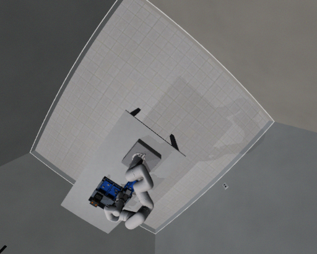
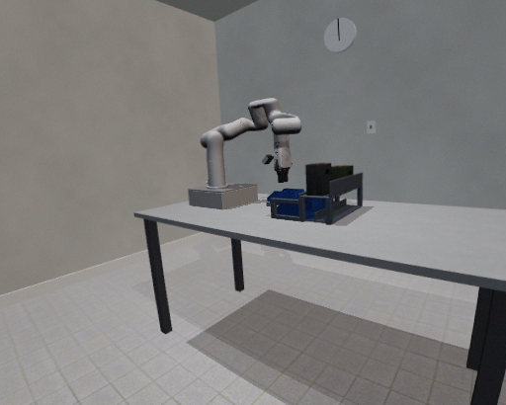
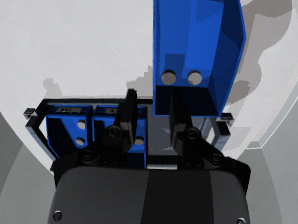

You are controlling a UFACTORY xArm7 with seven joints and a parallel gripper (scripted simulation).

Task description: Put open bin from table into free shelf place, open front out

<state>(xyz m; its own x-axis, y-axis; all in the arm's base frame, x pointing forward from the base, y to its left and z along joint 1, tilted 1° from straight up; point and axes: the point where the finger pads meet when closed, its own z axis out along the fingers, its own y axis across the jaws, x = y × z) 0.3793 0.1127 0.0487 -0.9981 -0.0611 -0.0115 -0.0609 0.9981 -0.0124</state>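
The loose blue open bin (image 3: 196,43) lies on the table beyond the shelf, with two small round parts (image 3: 181,78) inside near its closer end. It also shows in the top view (image 1: 130,186), partly hidden by my arm. The dark shelf frame (image 3: 127,129) holds two blue bins (image 3: 80,123) at the left, with a grey gap (image 3: 160,139) to their right. My gripper (image 3: 153,101) hangs above the bin's near edge and the shelf, fingers partly open with nothing between them. In the side view the gripper (image 2: 282,175) is clear above the blue bins (image 2: 292,200).
The shelf (image 2: 324,198) stands on the table with dark boxes (image 2: 326,175) on its upper board. My grey base block (image 2: 222,195) is to the left of it. The table's edges run wide on all sides.
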